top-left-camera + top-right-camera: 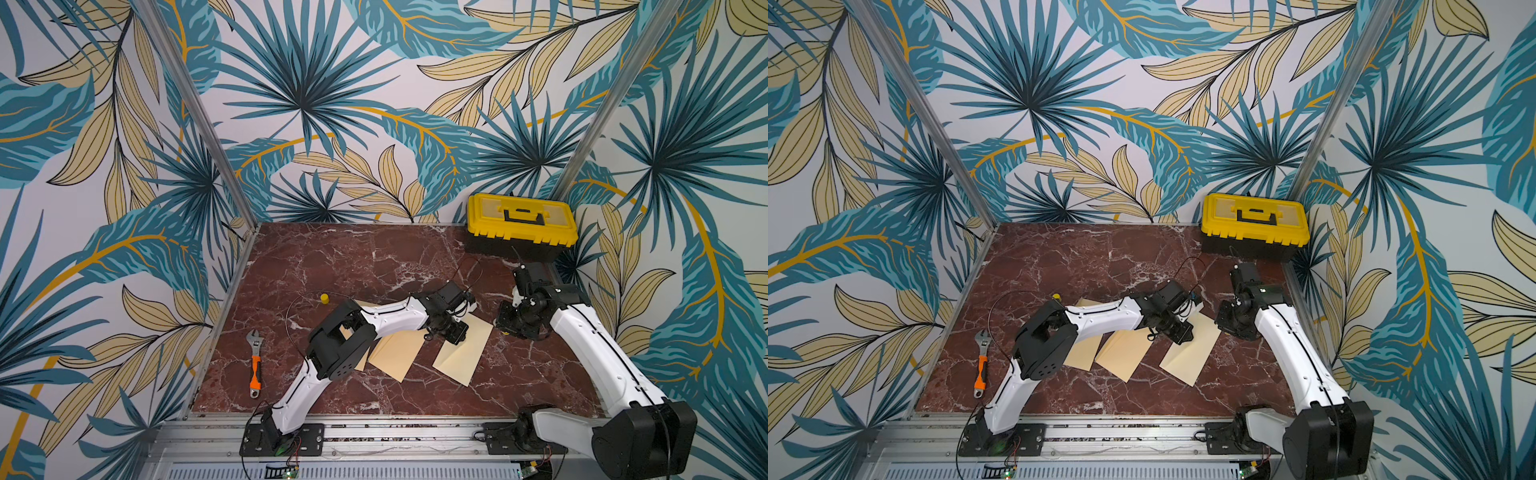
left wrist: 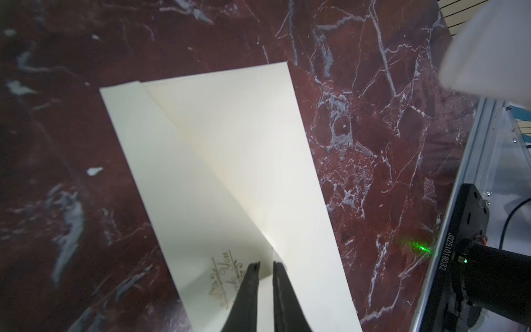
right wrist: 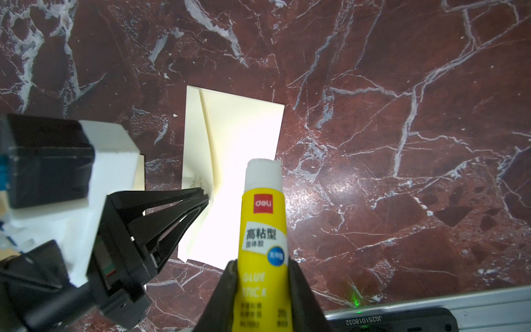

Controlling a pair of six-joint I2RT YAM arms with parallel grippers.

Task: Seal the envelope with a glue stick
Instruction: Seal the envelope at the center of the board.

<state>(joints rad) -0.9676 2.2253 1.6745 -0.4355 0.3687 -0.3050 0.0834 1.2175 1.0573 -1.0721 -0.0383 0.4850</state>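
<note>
Glue stick (image 3: pixel 263 230) clamped in right claw (image 3: pixel 263 267), near envelope (image 3: pixel 230 129).

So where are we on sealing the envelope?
Done: yellow cap off and set aside; right gripper grips the bare-tipped glue stick. In hand: left gripper pinches the flap of the envelope open. Left: glue the flap, press it shut.

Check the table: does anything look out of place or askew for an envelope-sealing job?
An orange-handled wrench lies at the table's left and a yellow toolbox sits back right; neither suits sealing. The yellow cap stands alone, off the glue stick in the right gripper. The envelopes lie fanned and askew.
</note>
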